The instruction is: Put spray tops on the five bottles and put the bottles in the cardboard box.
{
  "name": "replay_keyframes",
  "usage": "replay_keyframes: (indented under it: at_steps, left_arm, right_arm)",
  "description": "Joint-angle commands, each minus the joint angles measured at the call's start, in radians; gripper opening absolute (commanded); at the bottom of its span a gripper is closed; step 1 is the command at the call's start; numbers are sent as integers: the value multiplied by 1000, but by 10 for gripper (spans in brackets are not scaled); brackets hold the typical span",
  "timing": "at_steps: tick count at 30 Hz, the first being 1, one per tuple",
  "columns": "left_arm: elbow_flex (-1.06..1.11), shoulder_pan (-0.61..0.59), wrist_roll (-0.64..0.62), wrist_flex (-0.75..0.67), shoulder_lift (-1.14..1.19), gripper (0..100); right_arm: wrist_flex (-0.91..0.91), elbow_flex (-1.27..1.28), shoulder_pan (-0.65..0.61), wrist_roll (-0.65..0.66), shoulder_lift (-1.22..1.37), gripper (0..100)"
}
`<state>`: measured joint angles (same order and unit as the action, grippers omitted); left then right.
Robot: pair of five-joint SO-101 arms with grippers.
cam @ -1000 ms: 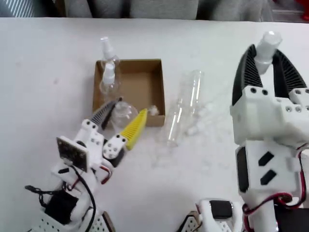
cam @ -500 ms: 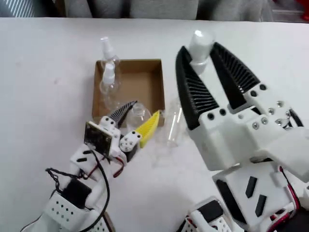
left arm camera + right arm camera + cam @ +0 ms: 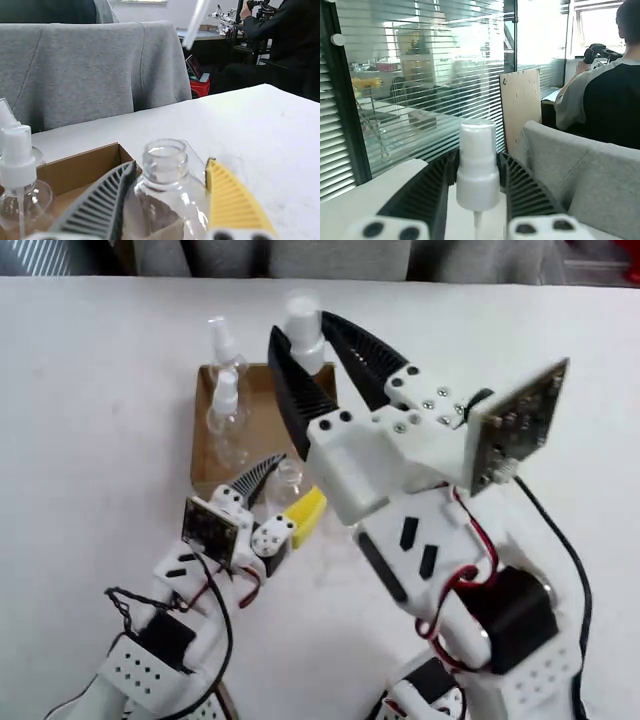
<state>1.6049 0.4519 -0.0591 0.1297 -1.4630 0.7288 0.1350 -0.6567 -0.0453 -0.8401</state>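
My left gripper [image 3: 290,482], with one grey and one yellow finger, is shut on an open clear bottle [image 3: 284,476] at the near edge of the cardboard box [image 3: 262,405]. In the left wrist view the bottle [image 3: 165,162] stands upright in the gripper [image 3: 171,169], neck bare. My right gripper [image 3: 303,328] is shut on a white spray top [image 3: 302,316] high over the box's far right corner. Its thin tube [image 3: 195,22] hangs beyond the bottle. In the right wrist view the spray top [image 3: 477,145] sits upright in the gripper [image 3: 478,161]. Two capped bottles [image 3: 226,405] [image 3: 222,343] stand at the box's left side.
The right arm's body [image 3: 430,540] covers the table to the right of the box. Bare white table [image 3: 100,390] lies left of the box and beyond it. Grey chair backs [image 3: 90,65] line the far table edge.
The right arm swung left across the table with the spray top, from the far right to over the box. The left gripper with the bottle shifted slightly right along the box's near edge.
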Motion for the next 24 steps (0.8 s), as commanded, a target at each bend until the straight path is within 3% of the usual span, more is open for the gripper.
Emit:
replay_keyframes:
  at_steps: [1, 24]
  left_arm:
    - [-9, -8, -9, -23, 7, 28]
    - [12, -8, -9, -29, 7, 28]
  right_arm:
    - [-67, 55, -10, 6, 1, 18]
    - [-127, 201, -7, 5, -2, 18]
